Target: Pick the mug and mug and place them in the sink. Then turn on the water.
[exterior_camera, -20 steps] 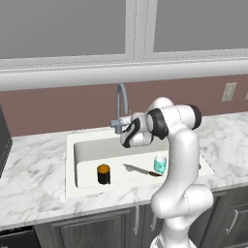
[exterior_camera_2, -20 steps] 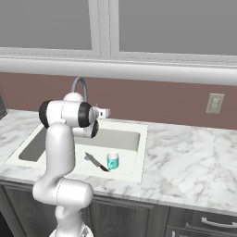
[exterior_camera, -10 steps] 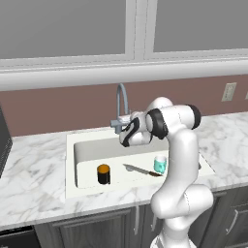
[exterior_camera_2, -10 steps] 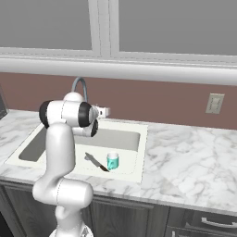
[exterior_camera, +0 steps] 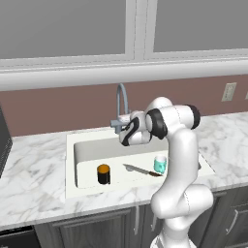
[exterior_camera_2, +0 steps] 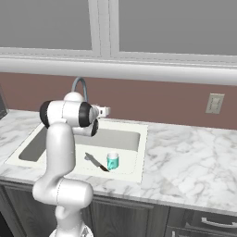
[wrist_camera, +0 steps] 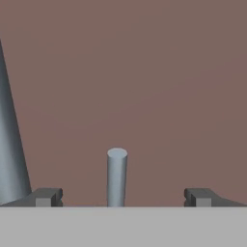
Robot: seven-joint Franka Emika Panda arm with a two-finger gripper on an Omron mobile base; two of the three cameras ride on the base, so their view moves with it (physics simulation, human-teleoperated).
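Note:
Both mugs stand upright in the white sink (exterior_camera: 97, 147) (exterior_camera_2: 121, 139): the black mug (exterior_camera: 103, 173) with the orange inside at the front left, the teal mug (exterior_camera: 160, 163) (exterior_camera_2: 112, 161) at the front right. Behind the basin rises the grey gooseneck faucet (exterior_camera: 121, 97) (exterior_camera_2: 80, 86) (wrist_camera: 9, 144). My gripper (exterior_camera: 117, 124) (exterior_camera_2: 105, 111) (wrist_camera: 123, 198) is open at the faucet's base. In the hand view the small lever (wrist_camera: 116, 176) stands upright between my two fingertips (wrist_camera: 46, 197), touching neither. No water is seen running.
A knife (exterior_camera: 140, 169) (exterior_camera_2: 97, 162) lies on the sink floor between the mugs. Marble counter (exterior_camera: 34, 193) (exterior_camera_2: 185, 162) surrounds the basin. A brown backsplash with a wall outlet (exterior_camera_2: 214, 103) runs behind the faucet, and windows are above.

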